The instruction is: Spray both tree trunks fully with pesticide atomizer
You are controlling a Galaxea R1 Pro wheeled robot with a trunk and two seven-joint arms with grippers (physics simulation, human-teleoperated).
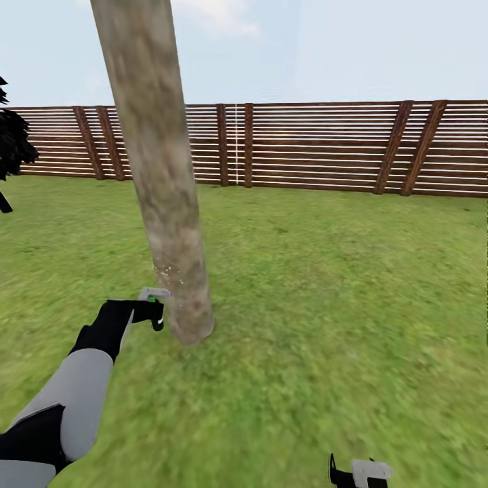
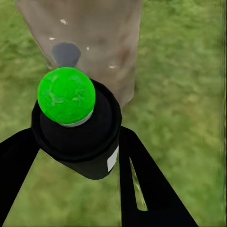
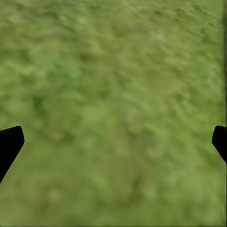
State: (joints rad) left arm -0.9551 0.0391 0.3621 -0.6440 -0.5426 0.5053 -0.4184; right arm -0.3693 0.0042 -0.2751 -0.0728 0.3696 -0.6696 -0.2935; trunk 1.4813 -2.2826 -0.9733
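Tree trunk (image 1: 159, 183): thick, mottled pale grey-brown, bare of branches, leaning slightly; rooted in the lawn (image 1: 325, 285) well short of the fence. Pale flecks are seen low on its bark, and in the left wrist view a grey patch (image 2: 66, 53) is noted on the trunk surface just past the bottle's top.

Pesticide atomizer (image 2: 78, 135): a small dark bottle with a white label patch on its side. Its rounded top is rendered bright green (image 2: 66, 95) here. It is held off the ground, just beside the base of the trunk; whether it touches the bark cannot be told from the head view.

Left gripper (image 1: 154, 310): extended forward on the black and grey left arm (image 1: 74, 393), its two black fingers (image 2: 142, 184) pinched on either side of the atomizer's body.

Right gripper (image 3: 113, 142): seen at the bottom edge of the head view, near the lawn. Its fingertips (image 3: 9, 144) are spread wide apart, with grass alone between them.

Fence (image 1: 325, 146): brown horizontal slats with slanted posts, closing off the far edge of the lawn.

Dark-foliaged tree (image 1: 12, 146): partly seen at the lawn's far left edge, black leaves, thin stem.
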